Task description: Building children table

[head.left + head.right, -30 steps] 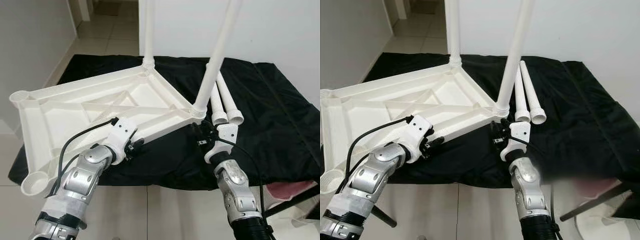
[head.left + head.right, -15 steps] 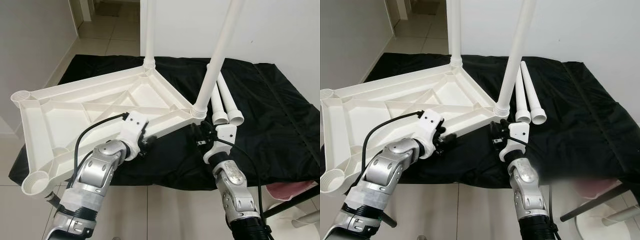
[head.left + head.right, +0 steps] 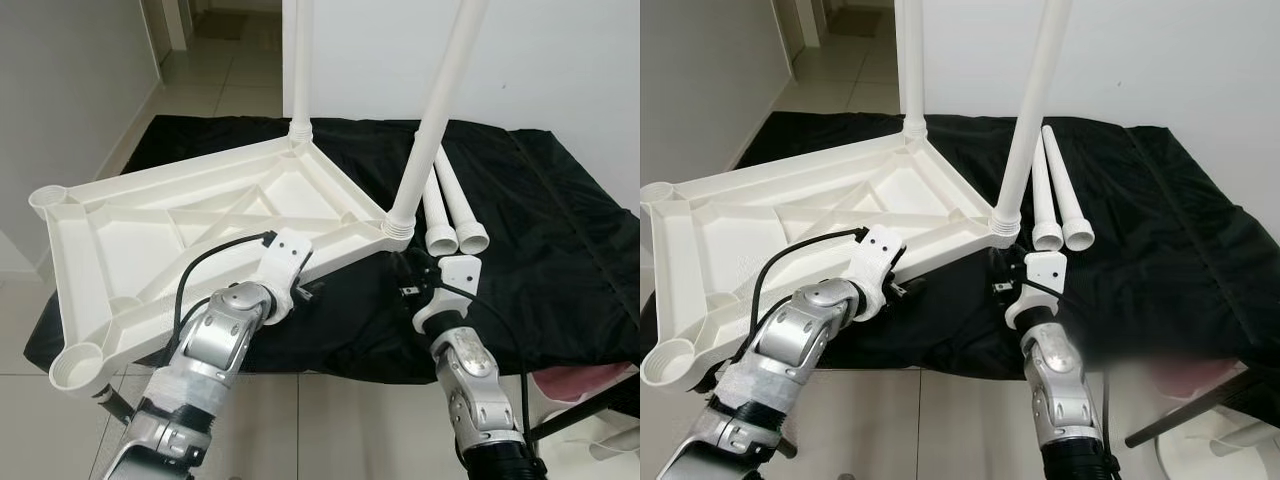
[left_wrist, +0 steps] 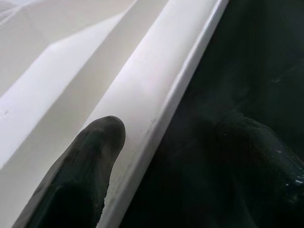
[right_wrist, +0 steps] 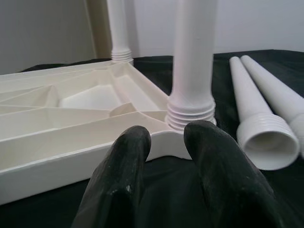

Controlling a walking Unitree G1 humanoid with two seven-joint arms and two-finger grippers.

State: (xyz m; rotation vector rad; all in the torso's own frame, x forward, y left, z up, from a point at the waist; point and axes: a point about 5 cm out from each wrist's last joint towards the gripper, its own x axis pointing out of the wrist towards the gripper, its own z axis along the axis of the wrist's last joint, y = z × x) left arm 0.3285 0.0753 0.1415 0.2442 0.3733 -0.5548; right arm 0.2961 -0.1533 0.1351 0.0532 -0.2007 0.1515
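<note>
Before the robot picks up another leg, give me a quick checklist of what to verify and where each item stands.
1. Two legs already seated in the tabletop corner sockets: near leg and far leg stand upright. Ok.
2. Two loose legs lie side by side on the black cloth, open ends toward the robot. Ok.
3. Two empty corner sockets on the robot's left. Ok.
4. Left pincer gripping the tabletop's near rim: no, it is open, one finger over the tabletop, the other outside over the cloth.
5. Right pincer free, holding nothing. Ok.
</note>
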